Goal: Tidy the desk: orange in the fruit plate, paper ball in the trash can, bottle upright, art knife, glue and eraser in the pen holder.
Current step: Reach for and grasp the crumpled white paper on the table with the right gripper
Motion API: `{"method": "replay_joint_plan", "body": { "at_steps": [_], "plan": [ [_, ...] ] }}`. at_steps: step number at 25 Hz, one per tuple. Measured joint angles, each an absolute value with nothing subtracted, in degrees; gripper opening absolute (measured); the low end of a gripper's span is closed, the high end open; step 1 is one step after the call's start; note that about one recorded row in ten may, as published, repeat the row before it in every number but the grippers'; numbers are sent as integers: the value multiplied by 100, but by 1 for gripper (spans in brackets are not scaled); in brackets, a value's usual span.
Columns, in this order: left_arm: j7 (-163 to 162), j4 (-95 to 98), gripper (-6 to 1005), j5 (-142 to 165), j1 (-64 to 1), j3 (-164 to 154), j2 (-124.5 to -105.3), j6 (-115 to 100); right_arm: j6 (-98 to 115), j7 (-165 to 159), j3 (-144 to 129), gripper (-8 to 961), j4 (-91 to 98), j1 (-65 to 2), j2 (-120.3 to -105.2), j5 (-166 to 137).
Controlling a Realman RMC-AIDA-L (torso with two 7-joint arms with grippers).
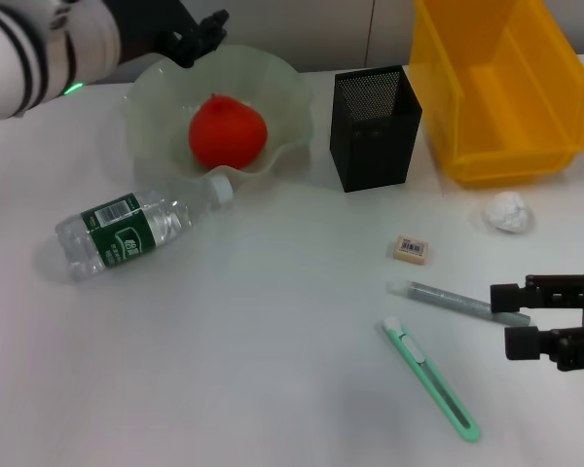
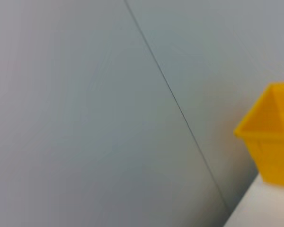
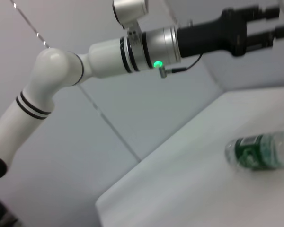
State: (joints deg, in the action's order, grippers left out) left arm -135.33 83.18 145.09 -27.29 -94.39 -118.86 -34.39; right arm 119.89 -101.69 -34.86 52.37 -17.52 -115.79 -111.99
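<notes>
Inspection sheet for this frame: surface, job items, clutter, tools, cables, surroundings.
Surface: white desk.
Job's things: orange in the fruit plate; bottle lying on its side; paper ball, eraser, glue and art knife on the desk; pen holder upright; yellow bin at the back.
Clutter: nothing seen.
Tools: left tool open, raised behind the plate; right tool open, raised above the desk.
Cables: thin wire at the left wrist.
Surroundings: grey wall panels.
</notes>
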Motion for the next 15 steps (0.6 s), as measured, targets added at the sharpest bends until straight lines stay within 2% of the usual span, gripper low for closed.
{"method": "replay_joint_plan", "body": {
  "at_steps": [4, 10, 13, 15],
  "plan": [
    [-13426, 8381, 577, 13750, -2535, -9236, -11845, -3425, 12011, -10725, -3449, 766, 5620, -1874, -11608, -11251],
    [-13203, 8431, 576, 13189, -2438, -9102, -11833, -3819, 11760, -11881, -3376, 764, 6863, -1844, -11780, -11394],
    [-13068, 8418, 575, 12841, -2425, -9043, -11832, -3947, 11595, -12616, -3326, 762, 7299, -1878, -11740, -11538],
    [-12941, 8370, 574, 12593, -2424, -8974, -11832, -4003, 11547, -13086, -3220, 761, 7473, -1990, -11651, -11790]
  ]
}}
